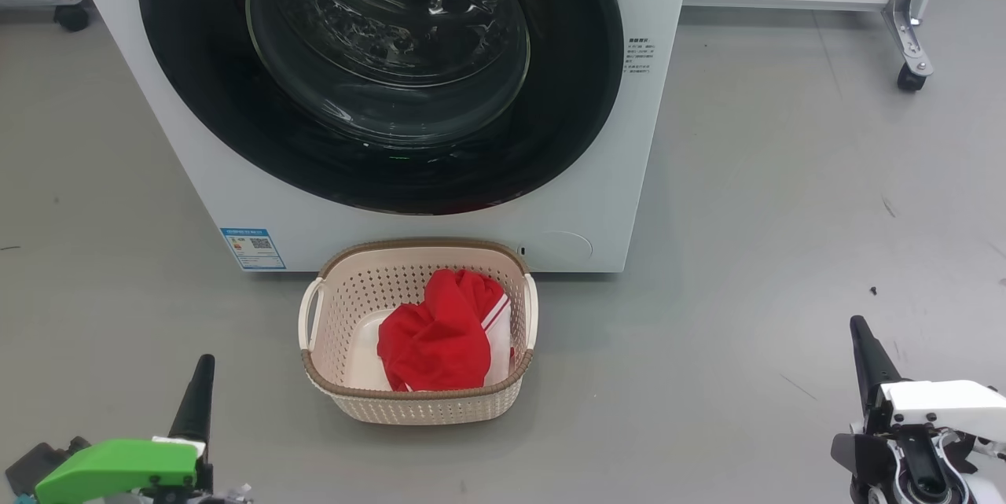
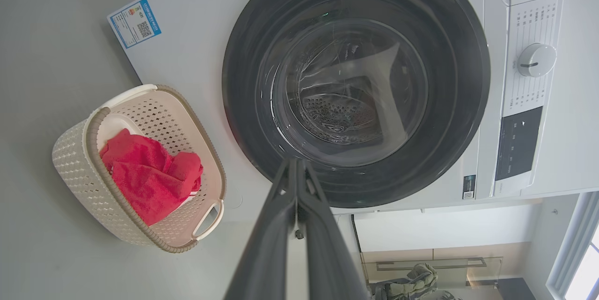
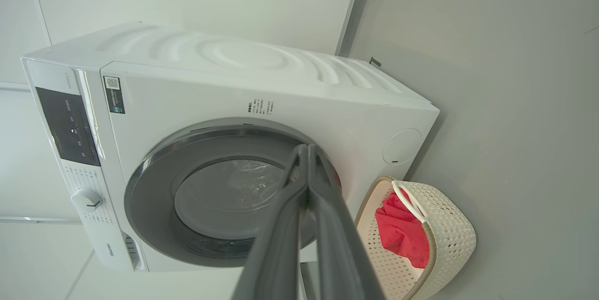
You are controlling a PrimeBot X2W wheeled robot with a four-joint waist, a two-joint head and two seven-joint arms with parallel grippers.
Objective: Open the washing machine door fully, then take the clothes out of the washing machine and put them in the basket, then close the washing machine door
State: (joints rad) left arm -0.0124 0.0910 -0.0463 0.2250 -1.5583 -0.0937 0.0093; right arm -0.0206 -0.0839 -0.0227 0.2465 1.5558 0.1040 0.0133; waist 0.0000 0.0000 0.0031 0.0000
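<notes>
- Red clothes (image 1: 440, 335) lie bunched in the basket (image 1: 416, 243), filling its right half. The basket stands on the floor just in front of the washer (image 1: 621, 197), below the door (image 1: 381, 56).
- Both pairs of fingers are closed and hold nothing: the left fingers (image 1: 200, 394) at the lower left of the frame, the right fingers (image 1: 868, 355) at the lower right.
- The door lies up and to the right from the left fingers, up and to the left from the right ones, and the basket sits between the two arms, nearer the left one. Its long axis runs across the frame, along the washer's front.
- The door looks shut flush against the white front, and no red shows through the glass. I cannot tell whether the latch has caught.
- Judging by this, all three steps look done. If the door needs a last push, either arm could reach it past the basket.
- Writing: a blue sticker (image 1: 252, 248) with a QR code at the washer's lower left, and a block of small black print (image 1: 637, 56) right of the door, both too small to read.
- In the right wrist view a small brand word (image 3: 108, 253) at the lower left may read "Hisense".
</notes>
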